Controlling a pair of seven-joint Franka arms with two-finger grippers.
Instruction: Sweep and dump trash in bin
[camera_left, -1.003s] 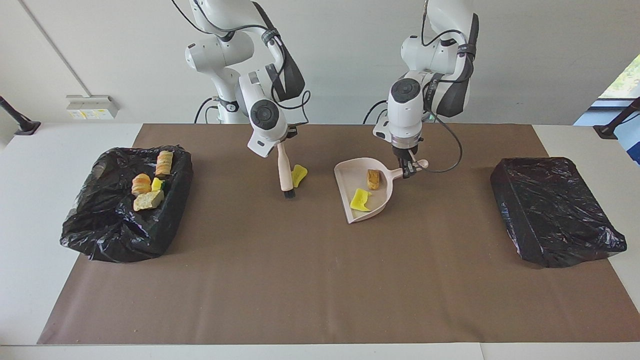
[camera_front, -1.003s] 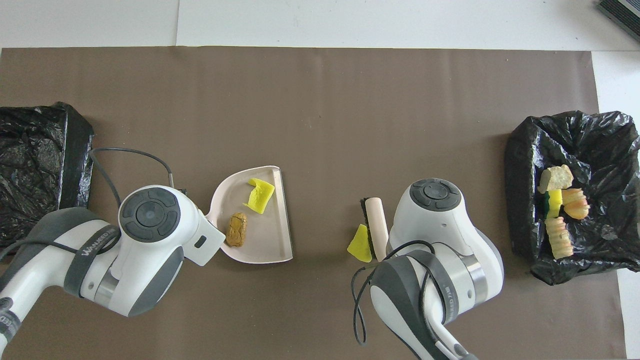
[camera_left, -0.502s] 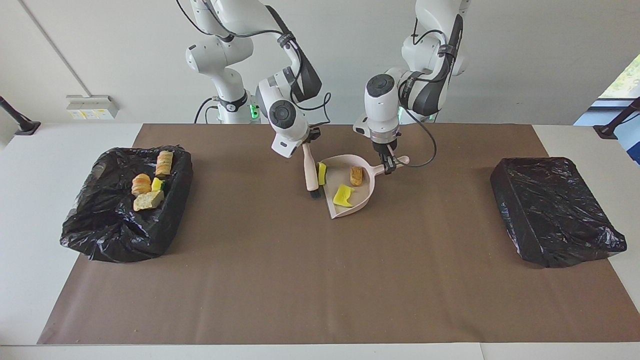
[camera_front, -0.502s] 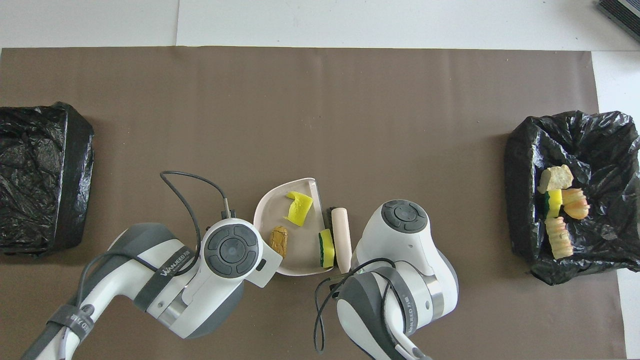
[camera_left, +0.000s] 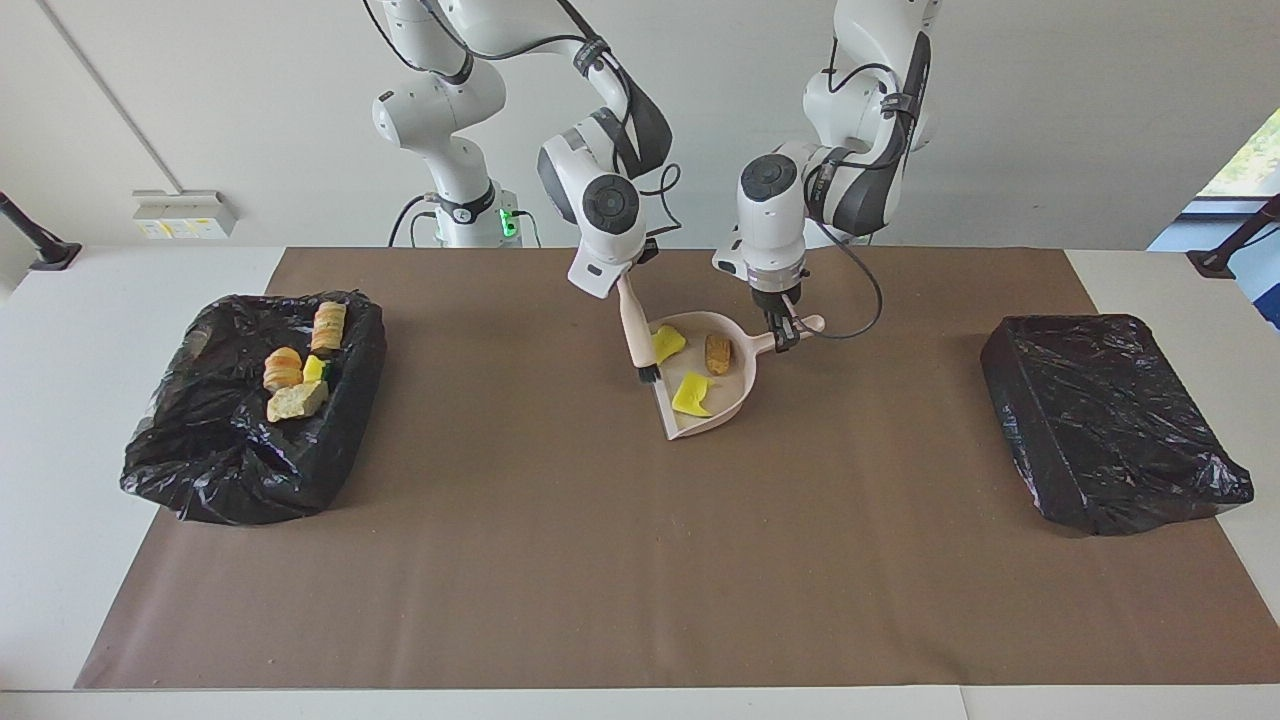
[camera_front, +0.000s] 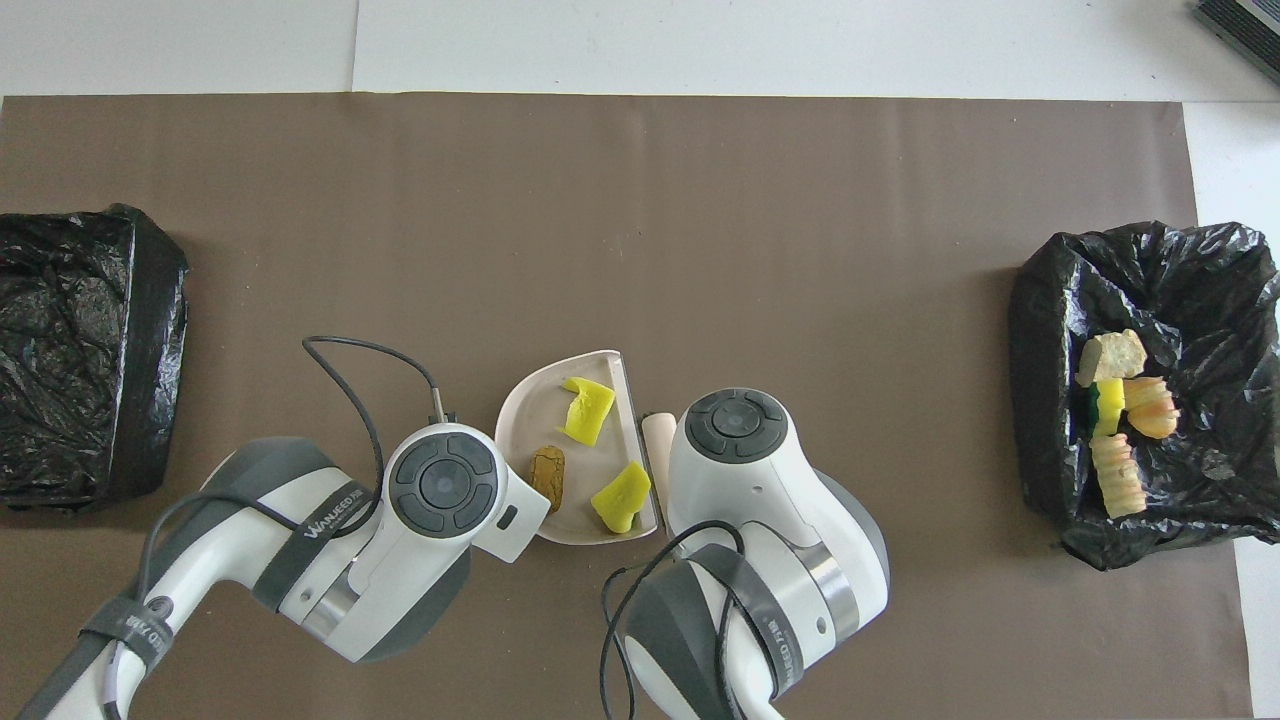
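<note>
A beige dustpan (camera_left: 738, 385) lies on the brown mat in the middle of the table, also in the overhead view (camera_front: 528, 415). It holds three pieces of trash: a yellow chunk (camera_left: 668, 343) (camera_front: 620, 496), a tan-brown chunk (camera_left: 717, 352) (camera_front: 547, 477) and a curled yellow piece (camera_left: 692, 395) (camera_front: 587, 410). My left gripper (camera_left: 783, 326) is shut on the dustpan's handle. My right gripper (camera_left: 624, 289) is shut on a beige brush (camera_left: 634, 335), whose dark bristles (camera_left: 648, 375) sit at the pan's open edge.
An open black-bagged bin (camera_left: 200, 450) (camera_front: 1040, 330) at the right arm's end of the table holds several foam chunks (camera_left: 297, 400). A closed black bag (camera_left: 1110, 420) (camera_front: 80, 350) lies at the left arm's end.
The brush swept the yellow chunk along the mat and into the dustpan. The dustpan moved toward the brush, and both arms now meet at the middle of the table.
</note>
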